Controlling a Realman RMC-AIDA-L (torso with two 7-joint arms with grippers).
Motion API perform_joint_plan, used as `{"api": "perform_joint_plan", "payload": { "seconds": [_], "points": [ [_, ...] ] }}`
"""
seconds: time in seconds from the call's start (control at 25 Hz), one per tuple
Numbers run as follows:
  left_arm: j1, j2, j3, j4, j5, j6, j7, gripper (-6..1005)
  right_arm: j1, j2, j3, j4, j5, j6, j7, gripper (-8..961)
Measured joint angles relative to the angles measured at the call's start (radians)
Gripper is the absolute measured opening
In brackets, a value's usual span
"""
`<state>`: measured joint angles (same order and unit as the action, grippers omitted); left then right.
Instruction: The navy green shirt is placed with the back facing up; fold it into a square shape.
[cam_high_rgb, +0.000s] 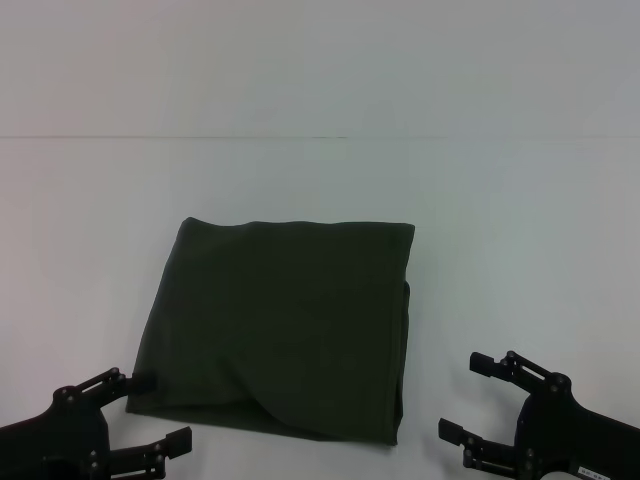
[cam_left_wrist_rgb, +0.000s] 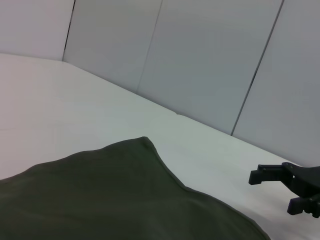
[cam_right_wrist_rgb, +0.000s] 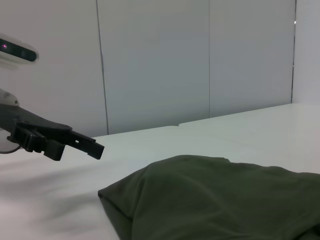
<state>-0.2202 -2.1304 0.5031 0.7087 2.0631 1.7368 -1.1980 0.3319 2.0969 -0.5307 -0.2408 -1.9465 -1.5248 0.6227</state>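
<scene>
The dark olive green shirt (cam_high_rgb: 280, 330) lies folded into a rough square on the middle of the white table, plain side up, with soft creases near its front edge. It also shows in the left wrist view (cam_left_wrist_rgb: 115, 200) and the right wrist view (cam_right_wrist_rgb: 215, 200). My left gripper (cam_high_rgb: 148, 412) is open at the front left, one fingertip right beside the shirt's near left corner, holding nothing. My right gripper (cam_high_rgb: 468, 398) stands open at the front right, a short gap away from the shirt's near right corner.
The white table (cam_high_rgb: 520, 250) spreads bare around the shirt and ends at a pale panelled wall (cam_high_rgb: 320, 60) behind. Across the shirt, the left wrist view shows the right gripper (cam_left_wrist_rgb: 276, 192), and the right wrist view shows the left gripper's fingers (cam_right_wrist_rgb: 80, 144).
</scene>
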Motion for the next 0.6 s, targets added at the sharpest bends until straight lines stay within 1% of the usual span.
{"api": "perform_joint_plan", "payload": {
  "seconds": [0.6],
  "points": [
    [-0.001,-0.003,0.0,0.0,0.0,0.003,0.0,946,0.0,0.002,0.0,0.0,0.0,-0.001,0.0,904]
  ]
}}
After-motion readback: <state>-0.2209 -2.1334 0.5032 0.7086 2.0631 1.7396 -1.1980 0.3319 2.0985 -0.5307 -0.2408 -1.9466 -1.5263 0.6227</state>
